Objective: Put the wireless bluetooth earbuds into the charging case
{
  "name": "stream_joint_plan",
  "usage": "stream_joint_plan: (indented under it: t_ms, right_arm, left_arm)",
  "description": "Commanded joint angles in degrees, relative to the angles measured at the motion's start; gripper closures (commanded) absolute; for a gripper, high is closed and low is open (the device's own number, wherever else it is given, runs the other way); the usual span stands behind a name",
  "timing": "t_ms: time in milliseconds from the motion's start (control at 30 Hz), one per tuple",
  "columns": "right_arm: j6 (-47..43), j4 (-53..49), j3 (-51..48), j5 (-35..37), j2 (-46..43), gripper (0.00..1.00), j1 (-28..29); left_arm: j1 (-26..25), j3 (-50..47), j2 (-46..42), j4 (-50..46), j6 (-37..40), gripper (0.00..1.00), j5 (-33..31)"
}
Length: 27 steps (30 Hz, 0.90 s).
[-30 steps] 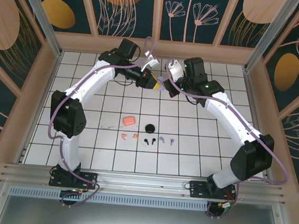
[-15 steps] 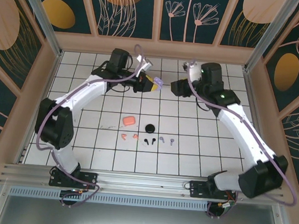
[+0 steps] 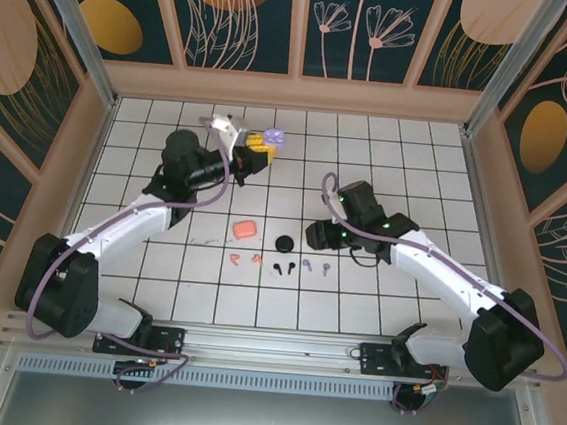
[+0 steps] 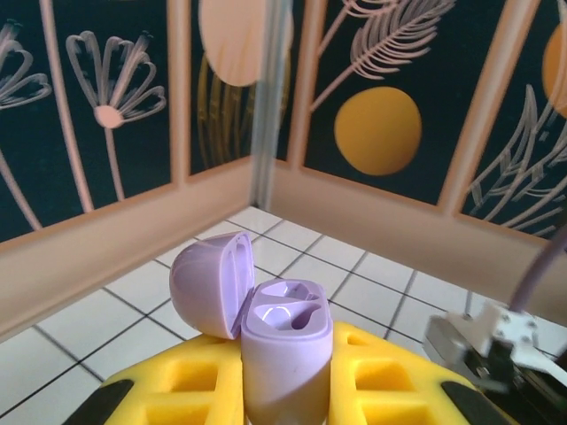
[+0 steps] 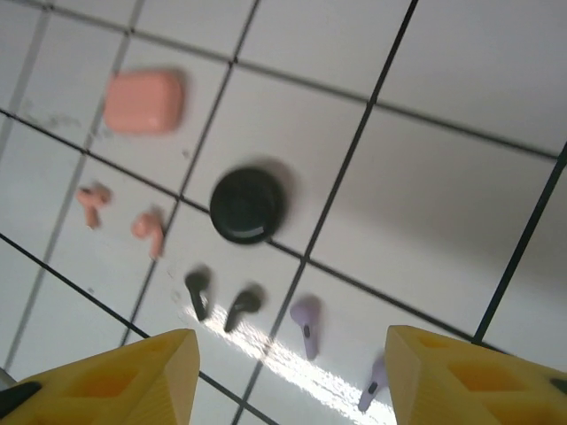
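Note:
The lavender charging case (image 4: 285, 354) stands upright with its lid (image 4: 208, 283) hinged open and both sockets empty. My left gripper (image 4: 285, 394) is shut on its body, held above the back tiles, where the case (image 3: 271, 139) shows from above. My right gripper (image 5: 292, 381) hangs open over the row of earbuds with nothing between its yellow fingers (image 5: 133, 381). Two lavender earbuds (image 5: 306, 323) (image 5: 374, 381) lie on the tiles just under it, two black earbuds (image 5: 197, 290) to their left, and two salmon earbuds (image 5: 149, 228) further left. From above, my right gripper (image 3: 319, 234) sits just behind the lavender earbuds (image 3: 307, 265).
A shut salmon case (image 3: 245, 228) and a round black case (image 3: 284, 243) lie on the white tiles just behind the earbud row. Wooden walls (image 3: 295, 91) enclose the tiled floor on three sides.
The right gripper let go near the case at the back, opened, and swung down toward the earbud row. The left arm drew back and left, still holding the lavender case.

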Motion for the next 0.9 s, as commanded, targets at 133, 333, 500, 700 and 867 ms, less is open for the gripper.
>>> stream_joint_plan:
  t_ms: [133, 333, 500, 700, 867]
  right_arm:
    - [0.85, -1.17, -1.07, 3.17, 4.9, 0.49, 2.82]
    - [-0.36, -1.63, -0.04, 5.18, 10.34, 0.56, 4.86]
    - [-0.66, -1.69, 1.26, 7.01, 13.67, 0.57, 6.53]
    - [-0.49, -1.89, 3.3, 9.28, 17.39, 0.57, 8.16]
    - [-0.67, -2.33, 4.71, 10.24, 19.87, 0.58, 9.25]
  left_arm:
    - [-0.44, -7.2, -3.38, 16.27, -5.69, 1.0, -7.89]
    - [-0.71, -10.47, -4.15, 20.6, -9.05, 1.0, -7.93]
    - [-0.71, -10.87, -4.7, 19.8, -9.33, 1.0, -7.17]
    - [-0.71, -10.96, -5.02, 19.43, -9.08, 1.0, -7.14]
    - [-0.71, -10.71, -5.23, 19.01, -9.09, 1.0, -7.68]
